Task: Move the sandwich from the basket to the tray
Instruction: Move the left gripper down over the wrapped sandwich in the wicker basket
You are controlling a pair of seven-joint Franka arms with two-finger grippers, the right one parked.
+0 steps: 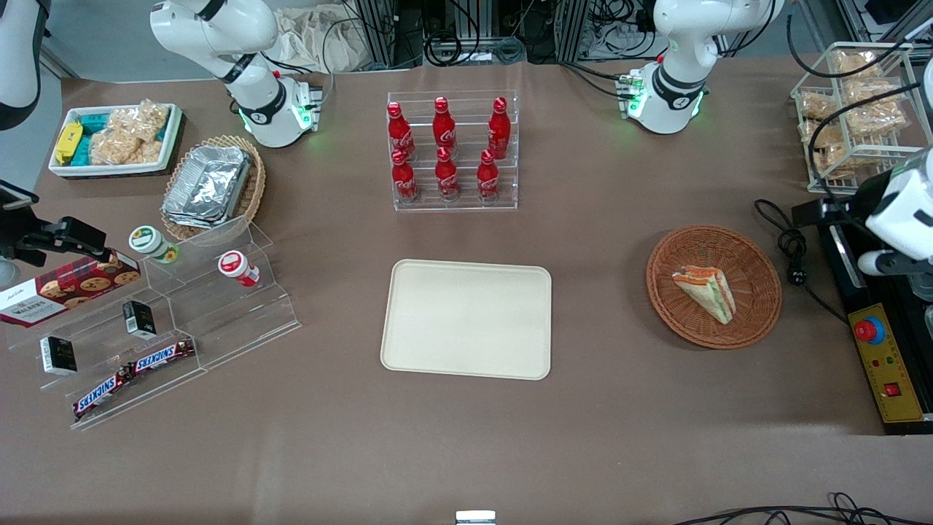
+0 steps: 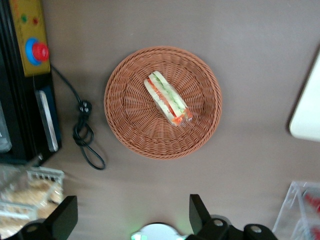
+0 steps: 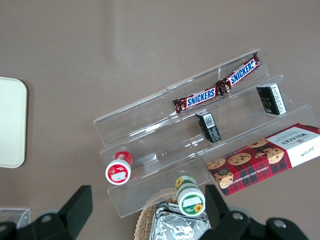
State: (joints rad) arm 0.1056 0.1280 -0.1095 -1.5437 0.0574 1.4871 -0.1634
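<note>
The smooth, cream, round-cornered tray (image 1: 466, 319) lies flat at lower centre of the front frame on the matte brown tabletop (image 1: 598, 430). At centre right, the wrapped triangular sandwich (image 1: 705, 292) rests in the round woven wicker basket (image 1: 758, 306). The pincer (image 2: 131, 215) hovers above, spread wide and empty.

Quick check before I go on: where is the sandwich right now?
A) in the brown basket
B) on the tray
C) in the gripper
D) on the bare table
A: the sandwich lies in the basket, the tray is bare, and the gripper hangs open above the basket.
</note>
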